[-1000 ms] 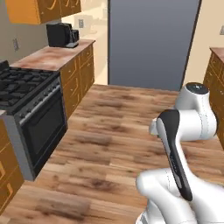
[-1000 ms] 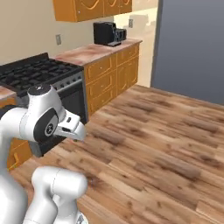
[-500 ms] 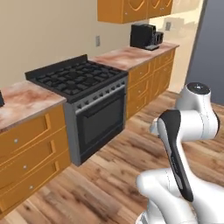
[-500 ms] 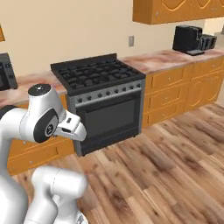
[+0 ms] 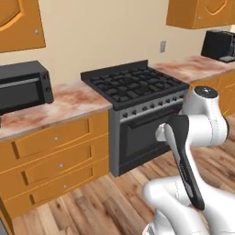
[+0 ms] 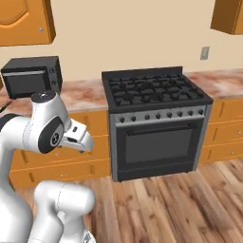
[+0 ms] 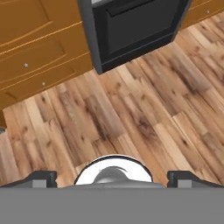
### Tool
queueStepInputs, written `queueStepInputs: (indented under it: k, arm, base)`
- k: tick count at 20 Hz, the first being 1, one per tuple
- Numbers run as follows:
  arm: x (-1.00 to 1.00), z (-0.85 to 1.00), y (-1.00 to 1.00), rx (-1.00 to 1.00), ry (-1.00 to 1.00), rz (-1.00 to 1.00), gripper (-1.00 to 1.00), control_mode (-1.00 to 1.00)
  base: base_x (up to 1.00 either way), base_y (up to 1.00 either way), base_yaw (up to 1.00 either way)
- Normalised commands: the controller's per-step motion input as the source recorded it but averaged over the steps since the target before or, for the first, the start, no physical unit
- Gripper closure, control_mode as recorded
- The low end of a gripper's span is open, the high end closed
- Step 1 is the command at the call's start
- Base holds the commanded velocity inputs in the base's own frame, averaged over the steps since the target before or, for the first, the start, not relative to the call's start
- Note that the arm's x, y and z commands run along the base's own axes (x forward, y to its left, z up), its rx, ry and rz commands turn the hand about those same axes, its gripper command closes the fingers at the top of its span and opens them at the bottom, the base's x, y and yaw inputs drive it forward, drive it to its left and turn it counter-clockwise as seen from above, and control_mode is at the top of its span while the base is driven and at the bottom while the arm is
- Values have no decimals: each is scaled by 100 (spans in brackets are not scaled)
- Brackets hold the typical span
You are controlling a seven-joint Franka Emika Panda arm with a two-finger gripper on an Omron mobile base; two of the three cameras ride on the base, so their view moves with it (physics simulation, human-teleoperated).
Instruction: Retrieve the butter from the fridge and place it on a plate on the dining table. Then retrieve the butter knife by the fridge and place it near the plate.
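Swinging with the base, both views now face the stove (image 5: 133, 87); tool (image 7: 112, 177) open, empty; the fridge is already out of view.

A marbled bench (image 5: 78, 103) runs across the middle of the left base view, broken by a black stove (image 5: 133, 85). At far left a black microwave (image 5: 20, 89) sits on it; at upper right, a dark appliance (image 5: 219, 45). Wood floor (image 7: 131, 122) lies below.

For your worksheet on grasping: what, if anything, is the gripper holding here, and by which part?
Nothing is held. The gripper is open, its two tips wide apart over bare wooden floor, with no object between them.
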Motion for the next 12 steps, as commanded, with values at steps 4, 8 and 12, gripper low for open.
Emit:
queueStepInputs:
  k: [4, 8, 12]
  arm:
    - [0, 0, 0, 0, 0, 0, -100, 100]
    - [0, 0, 0, 0, 0, 0, -100, 100]
    - [0, 0, 0, 0, 0, 0, -100, 100]
  base:
    - [11, 43, 27]
    - [48, 7, 45]
    - [49, 0, 53]
